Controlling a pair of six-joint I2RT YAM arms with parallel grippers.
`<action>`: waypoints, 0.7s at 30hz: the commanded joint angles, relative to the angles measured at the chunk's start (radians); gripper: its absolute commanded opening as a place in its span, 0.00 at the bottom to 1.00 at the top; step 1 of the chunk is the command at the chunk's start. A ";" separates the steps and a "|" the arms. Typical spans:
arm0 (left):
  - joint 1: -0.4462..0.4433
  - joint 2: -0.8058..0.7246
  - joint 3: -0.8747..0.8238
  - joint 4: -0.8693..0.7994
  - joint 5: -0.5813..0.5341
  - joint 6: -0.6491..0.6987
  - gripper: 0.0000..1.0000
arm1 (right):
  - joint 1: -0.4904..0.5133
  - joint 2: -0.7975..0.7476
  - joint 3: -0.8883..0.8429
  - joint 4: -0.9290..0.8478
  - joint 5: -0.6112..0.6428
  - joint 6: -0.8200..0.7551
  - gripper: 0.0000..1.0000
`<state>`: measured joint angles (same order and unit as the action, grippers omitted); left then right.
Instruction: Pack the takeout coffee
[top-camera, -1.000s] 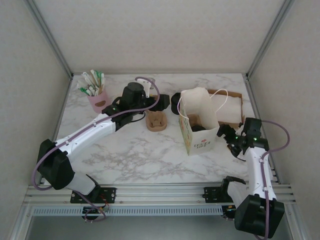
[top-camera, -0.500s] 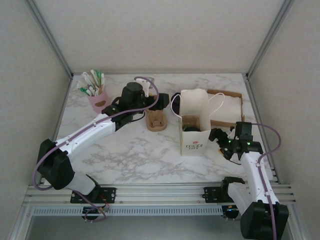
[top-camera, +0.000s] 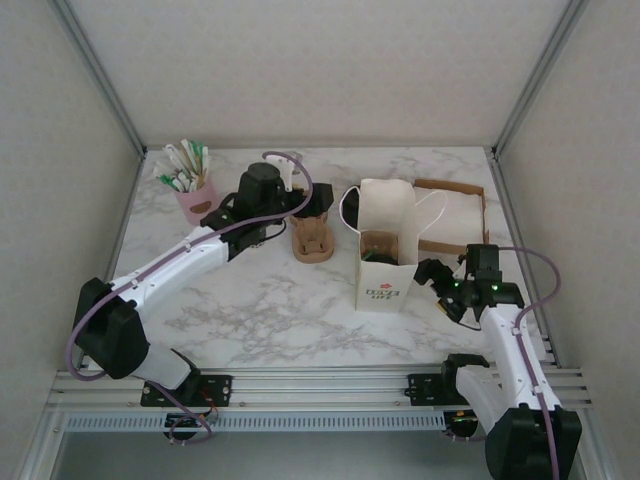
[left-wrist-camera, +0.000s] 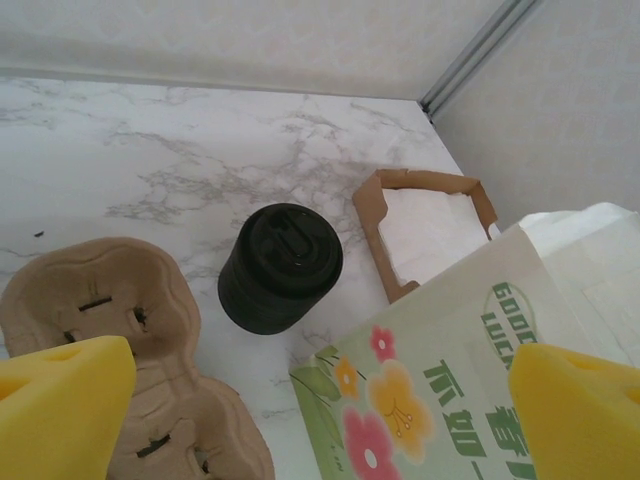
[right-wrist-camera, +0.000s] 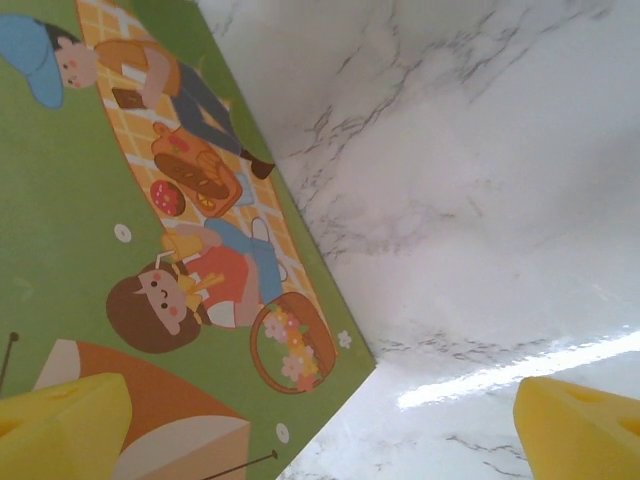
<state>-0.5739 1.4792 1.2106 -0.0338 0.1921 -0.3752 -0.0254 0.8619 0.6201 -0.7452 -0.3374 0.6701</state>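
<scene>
One black-lidded takeout coffee (top-camera: 377, 247) inside the upright paper bag (top-camera: 386, 285)

Paper bag (top-camera: 385, 272) centre-right on table (top-camera: 250, 300), takeout coffee (top-camera: 379, 247) inside. Cup carrier (top-camera: 312, 241) left of bag. Lid stack (left-wrist-camera: 280, 266) between carrier and cardboard tray (top-camera: 458, 214), which sits behind bag. Stirrer cup (top-camera: 196, 201) upper left.

From above the near edge of the desk (top-camera: 250, 300), the top camera looks down on its whole top. The left wrist camera faces the far right corner from close above. The right wrist camera sits low, very near the paper bag (right-wrist-camera: 120, 200), which all three views share.
</scene>
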 joint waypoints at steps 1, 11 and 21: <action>0.023 -0.022 0.034 0.029 0.027 -0.010 0.98 | 0.007 -0.006 0.081 -0.072 0.113 -0.014 0.99; 0.068 0.082 0.217 0.030 0.129 -0.018 1.00 | 0.005 0.065 0.319 -0.138 0.339 -0.044 0.99; 0.114 0.422 0.577 -0.108 0.297 -0.015 1.00 | -0.009 0.383 0.586 -0.066 0.262 -0.225 0.94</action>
<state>-0.4770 1.8336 1.7226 -0.0742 0.4038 -0.3828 -0.0284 1.1702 1.1473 -0.8303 -0.0532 0.5228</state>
